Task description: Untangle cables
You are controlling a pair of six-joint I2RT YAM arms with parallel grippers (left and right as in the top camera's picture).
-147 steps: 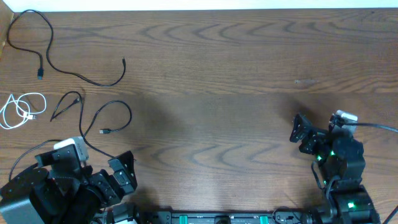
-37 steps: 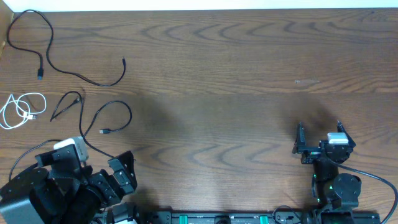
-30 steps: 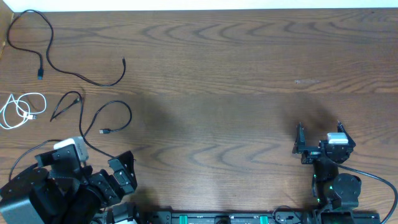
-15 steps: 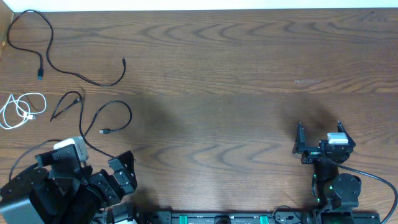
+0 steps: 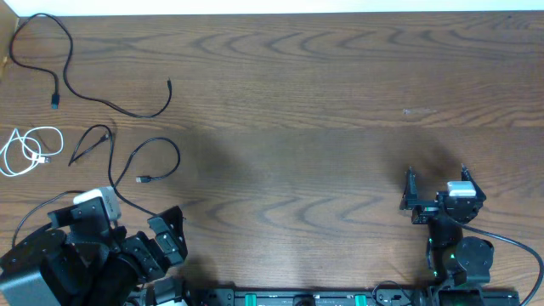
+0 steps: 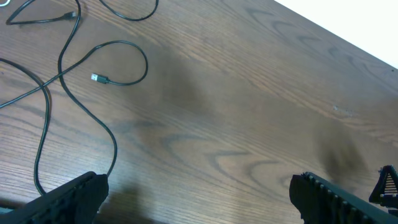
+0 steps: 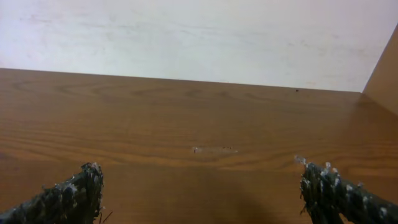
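The cables lie at the table's left. A white coiled cable [image 5: 31, 150] sits at the left edge. A long black cable [image 5: 68, 81] curves at the far left corner. A folded black cable [image 5: 92, 141] crosses a looped black cable [image 5: 158, 159] whose plug [image 5: 141, 180] points left; that loop also shows in the left wrist view [image 6: 127, 62]. My left gripper [image 5: 170, 236] is open and empty at the front left, near the looped cable's tail [image 6: 43, 137]. My right gripper [image 5: 437, 175] is open and empty at the front right, far from all the cables.
A pale scuff [image 7: 214, 149] marks the wood ahead of the right gripper. A white wall [image 7: 186, 37] runs behind the table's far edge. The arm bases and a rail [image 5: 297, 297] stand along the front edge. A thick black wire [image 5: 510, 242] trails from the right arm.
Since the oldest frame the right arm has drawn back toward the front edge and turned its gripper to face the far side. Over the last second nothing has moved.
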